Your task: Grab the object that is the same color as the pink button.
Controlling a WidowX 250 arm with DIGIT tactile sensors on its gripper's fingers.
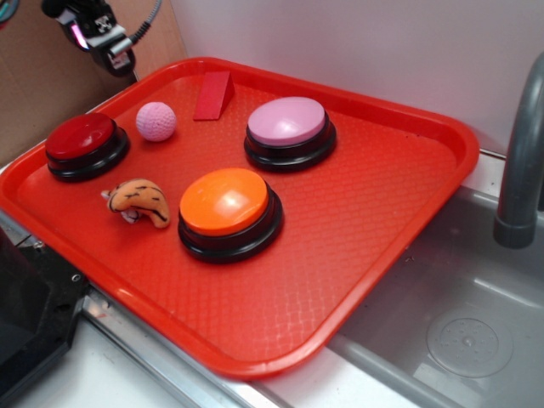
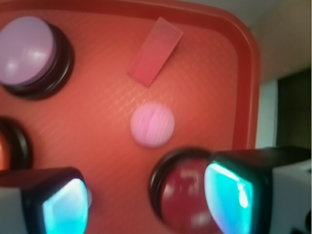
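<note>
The pincer (image 2: 146, 204) is spread wide and empty. At its 12 o'clock sits the pink ball (image 2: 152, 124), probably light and prone to rolling; pinch across its middle.

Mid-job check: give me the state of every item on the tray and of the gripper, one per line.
pink ball: resting on tray, not gripped
pink button: upright, untouched
orange button: upright, untouched
red button: upright, untouched
red wedge: lying by far rim
plush toy: lying on tray
gripper: open, above tray, empty
</note>
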